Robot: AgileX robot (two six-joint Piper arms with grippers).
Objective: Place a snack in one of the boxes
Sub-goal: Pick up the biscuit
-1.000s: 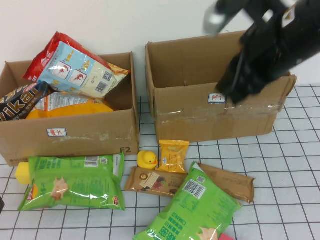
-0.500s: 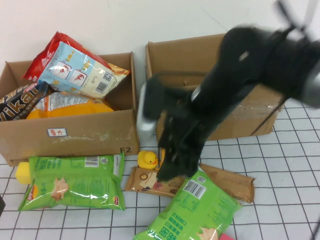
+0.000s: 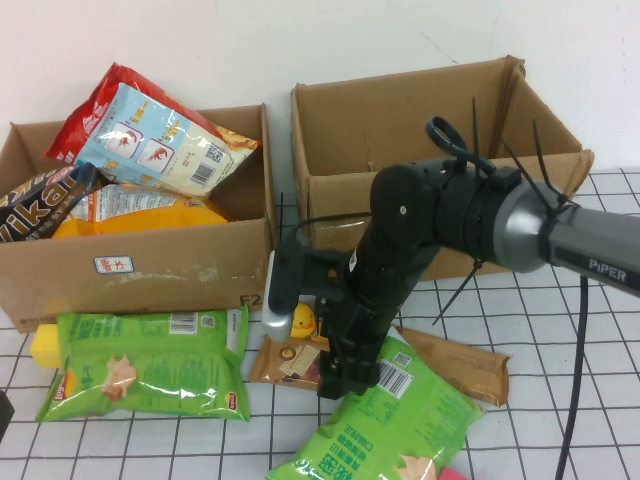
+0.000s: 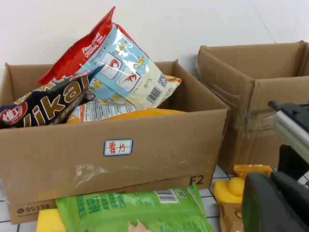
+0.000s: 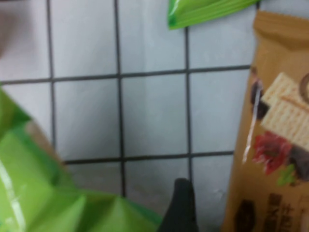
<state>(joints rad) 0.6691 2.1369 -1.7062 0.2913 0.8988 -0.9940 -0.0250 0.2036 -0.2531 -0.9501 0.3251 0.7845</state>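
A brown wafer snack pack [image 3: 288, 360] lies flat on the gridded table in front of the boxes. It also shows in the right wrist view [image 5: 280, 135]. My right gripper [image 3: 338, 385] is low over its right end, next to a big green bag [image 3: 400, 420]. In the right wrist view the right gripper [image 5: 231, 212] is open. One black fingertip [image 5: 179, 205] shows between the green bag [image 5: 43, 203] and the pack. The right box [image 3: 440, 150] is empty. The left box [image 3: 150, 265] is full of snack bags. Of my left gripper only a dark sliver [image 3: 2, 412] shows at the table's left edge.
A yellow duck [image 3: 300, 320] sits by the left box's corner, also in the left wrist view [image 4: 229, 191]. A second brown bar [image 3: 460, 365] lies to the right. Another green bag [image 3: 150, 365] lies in front of the left box. A small orange pack [image 4: 251, 169] is behind the arm.
My right arm has swung from above the right box down and to the left, and now sits low over the snacks in front of the boxes.
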